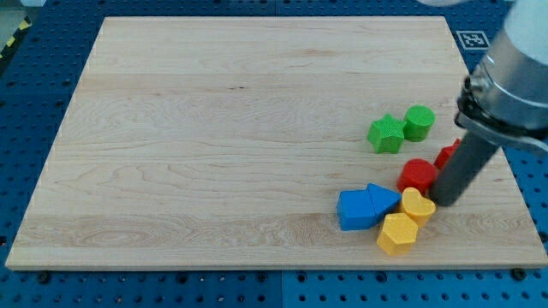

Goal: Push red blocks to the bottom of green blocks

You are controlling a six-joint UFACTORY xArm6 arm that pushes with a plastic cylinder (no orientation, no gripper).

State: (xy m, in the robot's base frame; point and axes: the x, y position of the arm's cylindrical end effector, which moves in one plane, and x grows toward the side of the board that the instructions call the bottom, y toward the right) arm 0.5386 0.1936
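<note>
A green star block (pixel 386 134) and a green round block (pixel 419 122) sit side by side at the view's right. Below them lies a red round block (pixel 417 175). A second red block (pixel 446 155) shows only partly behind my rod. My tip (pixel 446 202) rests on the board just right of the red round block, touching or nearly touching it, and below the green blocks.
A blue cube (pixel 355 210) and a blue triangle block (pixel 382 199) lie left of my tip. Two yellow blocks, one (pixel 418 206) above the other (pixel 398 233), lie below the red round block. The wooden board (pixel 214 128) ends near the view's right.
</note>
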